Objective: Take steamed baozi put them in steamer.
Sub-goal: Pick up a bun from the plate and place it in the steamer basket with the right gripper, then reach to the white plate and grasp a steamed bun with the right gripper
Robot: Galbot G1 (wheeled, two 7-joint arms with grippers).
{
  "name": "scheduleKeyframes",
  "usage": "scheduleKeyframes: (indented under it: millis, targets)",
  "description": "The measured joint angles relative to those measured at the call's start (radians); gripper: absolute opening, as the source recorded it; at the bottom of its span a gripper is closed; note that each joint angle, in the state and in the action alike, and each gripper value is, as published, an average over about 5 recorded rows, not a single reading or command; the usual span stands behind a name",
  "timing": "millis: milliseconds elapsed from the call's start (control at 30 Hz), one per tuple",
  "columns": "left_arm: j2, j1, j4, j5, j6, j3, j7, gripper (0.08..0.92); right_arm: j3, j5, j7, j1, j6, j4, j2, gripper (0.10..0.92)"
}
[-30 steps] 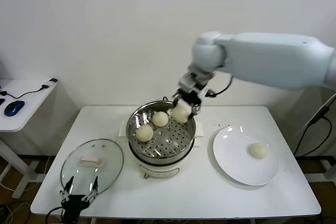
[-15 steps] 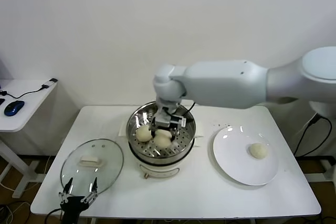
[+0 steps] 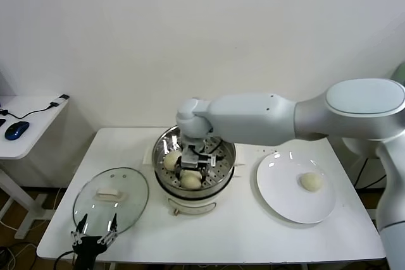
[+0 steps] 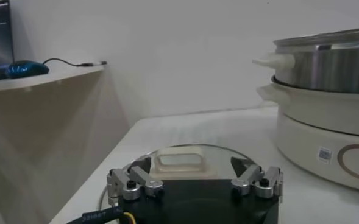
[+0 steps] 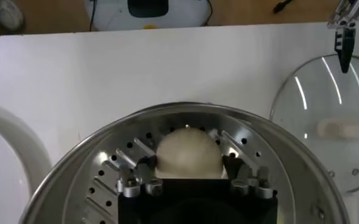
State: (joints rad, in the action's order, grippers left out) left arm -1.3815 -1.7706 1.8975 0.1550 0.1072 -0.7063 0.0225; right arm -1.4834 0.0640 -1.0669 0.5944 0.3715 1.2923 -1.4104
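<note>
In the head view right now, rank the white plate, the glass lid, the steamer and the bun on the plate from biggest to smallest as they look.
1. The steamer looks largest, base and handles included.
2. The white plate and the glass lid look about alike; I would not rank them.
3. The bun on the plate is clearly smallest.

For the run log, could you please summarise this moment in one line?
right gripper: open around bun in steamer | left gripper: open, idle | plate: one bun

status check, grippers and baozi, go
Right gripper open in steamer, straddling a baozi. Left gripper open, parked by glass lid. One baozi left on plate. Nothing blocking.
</note>
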Motion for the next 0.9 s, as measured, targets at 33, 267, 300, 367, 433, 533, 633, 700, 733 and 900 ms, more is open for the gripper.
scheduleKeyframes:
  millis: [33,267,300,367,433,533,633,700,733,900]
  targets:
    - [0.000,0.000,0.000,0.000,0.000,0.000,0.000,0.823,0.002,0.002,0.000,0.000,0.003,-0.003,0.000,0.816]
    - [-0.001,-0.002,0.005,0.000,0.000,0.002,0.000,0.823,0.008,0.046,-0.026,0.030,0.031,-0.022,0.013,0.823]
    - [-0.001,-0.002,0.005,-0.001,0.000,0.002,0.000,0.823,0.007,0.057,-0.032,0.039,0.035,-0.025,0.018,0.823]
    - [-0.001,-0.002,0.005,-0.001,0.000,0.003,0.000,0.823,0.003,0.083,-0.043,0.061,0.041,-0.032,0.028,0.823]
    - [-0.002,-0.001,0.005,-0.002,0.000,0.004,0.000,0.823,-0.004,0.115,-0.054,0.087,0.047,-0.040,0.041,0.823]
    - [-0.002,0.000,0.005,-0.003,0.001,0.005,0.000,0.823,-0.019,0.173,-0.074,0.130,0.051,-0.053,0.069,0.823]
    - [-0.002,0.000,0.005,-0.003,0.003,0.005,0.001,0.823,-0.045,0.238,-0.095,0.177,0.045,-0.071,0.110,0.823]
    - [-0.002,0.000,0.005,-0.002,0.003,0.003,0.001,0.823,-0.069,0.279,-0.108,0.212,0.030,-0.083,0.145,0.823]
    - [-0.002,0.000,0.005,-0.002,0.004,0.003,0.001,0.823,-0.084,0.296,-0.113,0.229,0.019,-0.088,0.165,0.823]
    - [-0.002,0.005,0.006,0.002,0.003,0.002,0.001,0.823,-0.169,0.356,-0.126,0.299,-0.068,-0.097,0.290,0.823]
